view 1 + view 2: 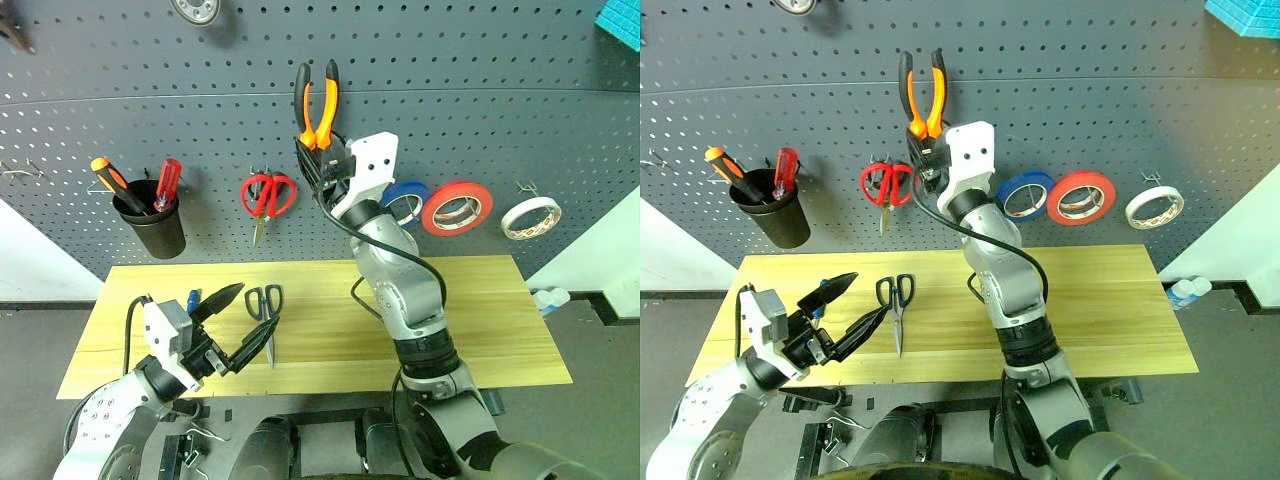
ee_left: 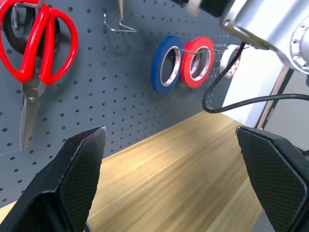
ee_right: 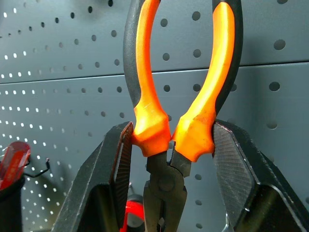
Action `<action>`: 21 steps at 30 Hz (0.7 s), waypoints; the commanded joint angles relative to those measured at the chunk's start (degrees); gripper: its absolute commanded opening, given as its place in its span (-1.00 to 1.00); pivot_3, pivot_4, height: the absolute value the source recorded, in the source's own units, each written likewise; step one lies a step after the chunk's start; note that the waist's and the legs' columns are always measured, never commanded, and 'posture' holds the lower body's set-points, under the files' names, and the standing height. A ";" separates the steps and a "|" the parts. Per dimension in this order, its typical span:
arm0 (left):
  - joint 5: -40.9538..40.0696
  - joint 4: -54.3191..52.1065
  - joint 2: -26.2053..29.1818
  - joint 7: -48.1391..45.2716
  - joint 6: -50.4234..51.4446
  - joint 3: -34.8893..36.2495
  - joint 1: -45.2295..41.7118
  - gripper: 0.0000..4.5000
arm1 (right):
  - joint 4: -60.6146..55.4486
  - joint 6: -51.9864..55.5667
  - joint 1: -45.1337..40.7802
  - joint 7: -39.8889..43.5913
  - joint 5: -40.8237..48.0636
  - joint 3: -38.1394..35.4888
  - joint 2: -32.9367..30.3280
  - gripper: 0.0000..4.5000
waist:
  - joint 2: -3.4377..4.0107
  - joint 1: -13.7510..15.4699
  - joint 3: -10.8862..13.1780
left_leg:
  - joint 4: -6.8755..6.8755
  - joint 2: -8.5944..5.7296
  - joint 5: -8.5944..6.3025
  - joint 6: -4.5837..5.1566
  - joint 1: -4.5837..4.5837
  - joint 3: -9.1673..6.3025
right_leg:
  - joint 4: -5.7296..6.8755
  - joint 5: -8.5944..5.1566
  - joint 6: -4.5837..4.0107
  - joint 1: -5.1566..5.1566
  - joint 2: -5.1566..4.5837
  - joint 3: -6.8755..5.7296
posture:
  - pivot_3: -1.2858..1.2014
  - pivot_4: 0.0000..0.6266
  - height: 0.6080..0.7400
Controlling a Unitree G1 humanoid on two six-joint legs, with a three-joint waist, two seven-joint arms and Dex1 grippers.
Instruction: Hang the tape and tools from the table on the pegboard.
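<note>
**Pliers Going Up to the Pegboard**

The right gripper [image 1: 322, 150] is clamping the orange-and-black pliers [image 1: 318, 102] just above the pivot, its two black fingers [image 3: 118, 159] pressing on the lower ends of the handles, which are spreading upward against the dark grey pegboard [image 1: 480, 90]. The handles are standing upright and slightly apart, so they look ready to straddle a hook; whether a hook is sitting behind them is hard to tell, since the tool is covering that patch of the board. To finish the step well, the arm probably needs to line the gap between the handles up with a peg, ease the tool down until it is bearing its own weight, and only then release, withdrawing straight back so nothing is dragged off.

The left gripper [image 1: 238, 322] is waiting wide open and empty over the near left of the table [image 1: 480, 310]. Just beside it, the dark-handled scissors [image 1: 266, 315] and the blue-handled screwdriver [image 1: 193, 300] are lying on the wood. The red-orange tape [image 1: 457, 208] is already hanging on the board, between a blue roll [image 1: 405, 203] and a white roll [image 1: 531, 217].
</note>
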 commanded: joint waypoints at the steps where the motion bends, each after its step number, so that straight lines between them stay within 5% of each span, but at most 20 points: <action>1: -0.91 -2.57 0.50 0.03 -0.54 0.54 0.57 1.00 | 0.95 -4.15 -2.77 -0.32 -0.75 -0.76 1.06 -0.07 | 0.01 0.01 0.01 | 0.00 0.00 0.00 0.00 0.00 0.00 | 0.00 0.00 0.00 0.00 0.00 0.00 | 0.12 -0.60 0.76; 21: -1.30 -4.59 1.34 1.05 0.29 0.40 1.45 1.00 | 16.53 -16.83 -9.46 -2.90 -2.58 -3.37 2.39 -0.07 | 0.11 0.08 0.07 | -0.04 0.00 0.00 0.00 -0.01 -0.02 | -0.01 -0.01 -0.01 -0.02 0.01 0.00 | 0.14 -0.58 0.76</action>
